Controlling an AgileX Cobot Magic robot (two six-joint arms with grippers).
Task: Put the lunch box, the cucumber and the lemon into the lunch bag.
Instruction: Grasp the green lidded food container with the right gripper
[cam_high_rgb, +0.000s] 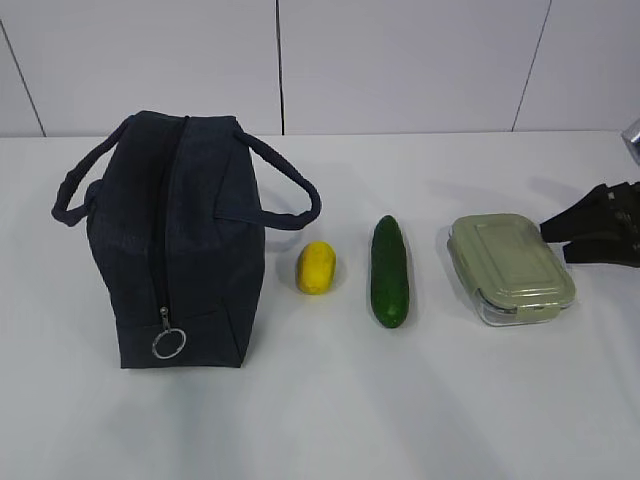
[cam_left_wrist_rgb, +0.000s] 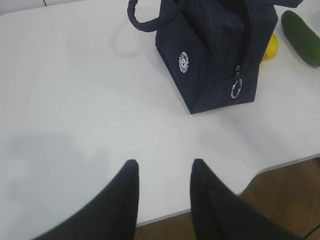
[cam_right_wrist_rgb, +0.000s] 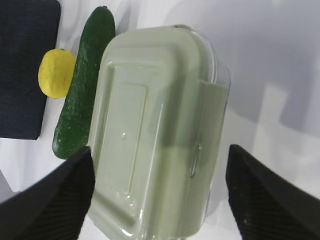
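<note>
A plain white bench (cam_high_rgb: 420, 420) sits in front of a pale panelled wall, and everything you need stands in one row on it. At the left is the dark navy boxy fabric lunch bag (cam_high_rgb: 180, 240), upright, its zipper run down to the silver ring pull (cam_high_rgb: 168, 343); whether the mouth gapes enough you cannot tell from here. Just beside it lies the small bright yellow lemon (cam_high_rgb: 316, 267), then the dark green glossy cucumber (cam_high_rgb: 389, 270), then the clear rectangular lunch box with a pale sage-green snap lid (cam_high_rgb: 510, 268). None of them touch.

Your right claw (cam_right_wrist_rgb: 159, 190) hangs just off the lunch box's right side with its jaws spread wide, holding nothing. Your left claw (cam_left_wrist_rgb: 162, 192) hovers over bare bench near the front edge, jaws partly apart and empty, well clear of the bag.

The box looks stiff and fairly light, but its lid and walls are smooth, so expect some slip; take it across the narrow width, mid-length. The bag is soft and will likely sag, so steady it. There is open bench in front of the row, but the box sits near the right side.
</note>
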